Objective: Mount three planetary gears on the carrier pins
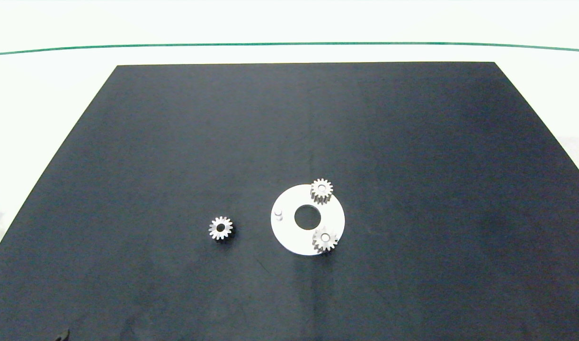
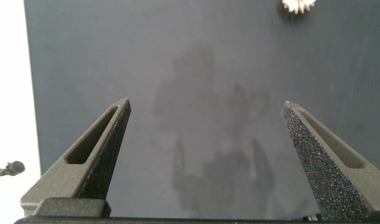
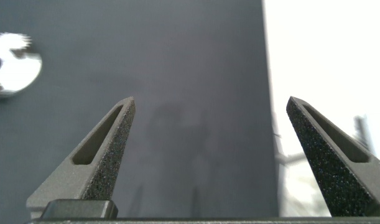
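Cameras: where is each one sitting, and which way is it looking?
Head view: sits high up, looks down at the black mat with the white disc, two gears on pins, one loose gear; almost no arm shows.
Left wrist view: rides the left arm, looks past the open left hand at the mat.
Right wrist view: rides the right arm, looks past the open right hand at the mat's edge.
Shared: head and left wrist both show the loose gear.

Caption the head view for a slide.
Two planetary gears sit on the white disc; one gear lies on the dark mat, one pin bare.
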Controlling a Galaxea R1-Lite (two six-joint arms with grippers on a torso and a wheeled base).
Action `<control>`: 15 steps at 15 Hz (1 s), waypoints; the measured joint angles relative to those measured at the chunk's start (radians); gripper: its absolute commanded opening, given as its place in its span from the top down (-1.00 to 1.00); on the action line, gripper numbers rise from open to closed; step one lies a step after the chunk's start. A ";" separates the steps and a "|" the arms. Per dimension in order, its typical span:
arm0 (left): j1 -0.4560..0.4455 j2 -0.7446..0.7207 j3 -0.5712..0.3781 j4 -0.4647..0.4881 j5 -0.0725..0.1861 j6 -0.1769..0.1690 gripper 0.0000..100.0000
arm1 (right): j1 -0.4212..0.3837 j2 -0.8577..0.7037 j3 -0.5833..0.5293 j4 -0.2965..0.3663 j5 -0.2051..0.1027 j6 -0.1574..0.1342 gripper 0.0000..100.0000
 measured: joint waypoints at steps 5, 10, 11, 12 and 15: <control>-0.079 0.182 0.032 -0.127 0.001 0.008 -1.00 | -0.181 -0.266 0.037 0.101 0.002 -0.014 -1.00; -0.146 0.413 0.033 -0.360 0.006 0.011 -1.00 | -0.260 -0.347 0.061 0.101 0.005 0.031 -1.00; -0.161 0.451 0.033 -0.395 0.008 0.012 -1.00 | -0.263 -0.352 0.071 0.105 0.005 0.042 -1.00; -0.182 0.488 0.031 -0.424 0.010 0.011 -1.00 | -0.265 -0.356 0.085 0.118 0.006 0.044 -1.00; -0.251 0.596 0.030 -0.537 0.031 0.002 -1.00 | -0.239 -0.362 0.179 0.131 0.017 0.056 -1.00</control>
